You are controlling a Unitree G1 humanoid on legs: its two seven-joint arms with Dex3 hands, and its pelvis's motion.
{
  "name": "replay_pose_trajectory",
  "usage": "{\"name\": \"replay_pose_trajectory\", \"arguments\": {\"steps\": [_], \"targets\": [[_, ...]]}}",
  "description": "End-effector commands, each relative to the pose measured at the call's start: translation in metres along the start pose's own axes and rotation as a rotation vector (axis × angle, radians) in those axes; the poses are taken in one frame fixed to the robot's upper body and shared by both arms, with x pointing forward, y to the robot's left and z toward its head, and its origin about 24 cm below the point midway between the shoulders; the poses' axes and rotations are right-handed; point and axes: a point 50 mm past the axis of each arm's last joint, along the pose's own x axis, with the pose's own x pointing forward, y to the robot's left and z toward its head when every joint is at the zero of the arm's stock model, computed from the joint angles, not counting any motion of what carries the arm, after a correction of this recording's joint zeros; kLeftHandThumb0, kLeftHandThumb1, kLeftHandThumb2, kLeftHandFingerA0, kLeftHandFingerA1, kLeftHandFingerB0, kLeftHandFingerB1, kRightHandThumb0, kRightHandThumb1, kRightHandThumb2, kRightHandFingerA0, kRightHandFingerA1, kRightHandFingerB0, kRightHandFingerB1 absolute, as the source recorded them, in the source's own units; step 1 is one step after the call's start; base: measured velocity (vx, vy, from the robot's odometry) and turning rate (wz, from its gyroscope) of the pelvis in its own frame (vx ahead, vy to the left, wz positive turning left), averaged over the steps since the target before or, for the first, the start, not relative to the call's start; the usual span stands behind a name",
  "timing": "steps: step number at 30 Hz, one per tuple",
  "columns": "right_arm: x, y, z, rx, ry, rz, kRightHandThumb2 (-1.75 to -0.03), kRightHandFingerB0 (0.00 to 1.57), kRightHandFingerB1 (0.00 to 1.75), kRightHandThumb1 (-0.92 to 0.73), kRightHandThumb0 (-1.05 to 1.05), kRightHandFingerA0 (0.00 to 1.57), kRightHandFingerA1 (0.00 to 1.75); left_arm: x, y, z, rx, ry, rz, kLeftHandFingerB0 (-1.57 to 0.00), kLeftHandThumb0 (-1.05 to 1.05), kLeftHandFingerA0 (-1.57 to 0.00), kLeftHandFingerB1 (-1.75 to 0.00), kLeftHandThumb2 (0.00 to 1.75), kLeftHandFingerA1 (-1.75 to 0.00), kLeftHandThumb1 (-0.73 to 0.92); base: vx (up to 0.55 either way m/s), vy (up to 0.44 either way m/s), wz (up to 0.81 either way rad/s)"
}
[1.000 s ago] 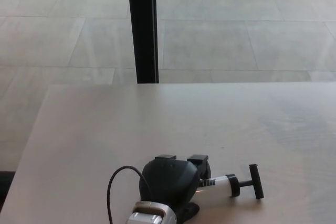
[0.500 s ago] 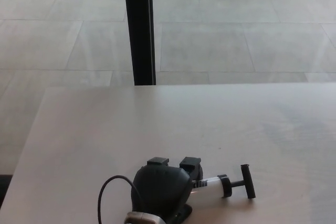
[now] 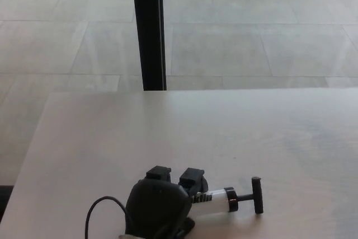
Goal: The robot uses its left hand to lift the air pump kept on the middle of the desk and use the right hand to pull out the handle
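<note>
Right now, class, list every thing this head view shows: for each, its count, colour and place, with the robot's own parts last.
Desk: one, pale whitish wood grain, fills the lower half of the view.
Air pump: one, clear and white barrel with black T-handle pointing right, lying on the desk near the front edge, left end under the hand.
Pillar: one, black, upright on the floor behind the desk's far edge.
Floor: grey large tiles, beyond the desk.
Cable: one, black, looping left of the hand.
Left hand: one, black, closed over the pump's barrel end at bottom centre.
Right hand: not in view.
</note>
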Motion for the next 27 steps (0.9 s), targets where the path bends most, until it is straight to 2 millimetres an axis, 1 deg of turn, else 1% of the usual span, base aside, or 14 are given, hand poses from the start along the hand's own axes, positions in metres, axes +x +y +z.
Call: {"name": "replay_pose_trajectory", "arguments": {"steps": [1,2,3,4,6,7,8,15,16,20,21,24,25,27], "targets": [[0.001,0.007,0.001,0.044,-0.008,0.022,-1.06,0.54,0.61,-0.66,-0.59,0.75,0.95,0.005,0.019,-0.003,-0.07,-0.09,0.212,-0.65,0.05,-0.72,-1.61,1.04,-1.75,0.53,0.0,0.0,0.0],[0.002,0.009,0.002,0.043,-0.013,0.026,-0.64,0.61,0.44,-0.81,-0.63,0.72,1.04,0.008,0.024,-0.002,-0.071,-0.102,0.251,-0.95,0.1,-1.09,-1.28,1.09,-1.4,0.48,0.0,0.0,0.0],[0.002,0.01,0.003,0.045,-0.013,0.03,-0.64,0.61,0.44,-0.82,-0.62,0.68,1.06,0.011,0.029,0.0,-0.068,-0.11,0.278,-0.95,0.09,-1.11,-1.29,1.1,-1.41,0.48,0.0,0.0,0.0],[0.003,0.011,0.004,0.047,-0.012,0.033,-0.64,0.59,0.44,-0.82,-0.61,0.67,1.09,0.013,0.033,0.0,-0.075,-0.115,0.297,-0.66,0.04,-0.83,-1.69,1.12,-1.75,0.48,0.0,0.0,0.0],[0.005,0.014,0.005,0.068,-0.001,0.037,-0.64,0.59,0.44,-0.82,-0.61,0.67,1.08,0.017,0.04,0.001,-0.086,-0.143,0.345,-0.66,0.06,-0.83,-1.69,1.15,-1.75,0.46,0.0,0.0,0.0],[0.006,0.016,0.007,0.056,-0.004,0.048,-0.66,0.55,0.44,-0.83,-0.59,0.68,1.06,0.021,0.046,0.001,-0.078,-0.152,0.359,-1.0,0.15,-1.13,-1.3,1.12,-1.4,0.45,0.0,0.0,0.0],[0.007,0.018,0.006,0.071,0.01,0.066,-0.65,0.52,0.43,-0.83,-0.59,0.64,1.02,0.022,0.048,0.0,-0.074,-0.153,0.363,-0.72,0.1,-0.83,-1.67,1.16,-1.75,0.44,0.0,0.0,0.0],[0.01,0.03,0.015,0.051,0.032,0.179,-0.63,0.42,0.4,-0.78,-0.72,0.6,0.94,0.028,0.054,-0.006,-0.06,-0.147,0.365,-0.8,0.07,-0.93,-1.64,1.14,-1.75,0.43,0.0,0.0,0.0],[0.01,0.031,0.016,0.047,0.032,0.186,-0.98,0.37,0.53,-0.61,-0.72,0.62,0.87,0.029,0.055,-0.007,-0.06,-0.147,0.366,-0.8,0.05,-0.93,-1.63,1.12,-1.75,0.44,0.0,0.0,0.0],[0.01,0.04,0.02,0.042,0.025,0.211,-0.98,0.37,0.54,-0.62,-0.71,0.61,0.87,0.029,0.056,-0.009,-0.055,-0.152,0.367,-0.82,0.03,-0.95,-1.62,1.13,-1.75,0.45,0.0,0.0,0.0],[0.01,0.044,0.021,0.052,0.016,0.223,-0.63,0.42,0.41,-0.79,-0.68,0.57,0.97,0.03,0.056,-0.008,-0.068,-0.147,0.371,-0.82,0.03,-0.94,-1.63,1.15,-1.75,0.45,0.0,0.0,0.0],[0.009,0.05,0.025,0.016,0.02,0.255,-0.63,0.41,0.39,-0.77,-0.56,0.58,0.92,0.031,0.057,-0.008,-0.084,-0.14,0.373,-0.81,0.03,-0.94,-1.65,1.16,-1.75,0.46,0.0,0.0,0.0],[0.009,0.055,0.027,0.006,0.025,0.298,-0.92,0.32,0.51,-0.6,-0.55,0.57,0.79,0.032,0.058,-0.01,-0.065,-0.128,0.375,-0.81,0.04,-0.94,-1.65,1.15,-1.75,0.45,0.0,0.0,0.0],[0.009,0.058,0.029,0.017,0.024,0.31,-0.91,0.32,0.52,-0.58,-0.53,0.57,0.81,0.033,0.058,-0.01,-0.065,-0.115,0.36,-0.79,0.06,-0.92,-1.64,1.17,-1.75,0.44,0.0,0.0,0.0]]}}
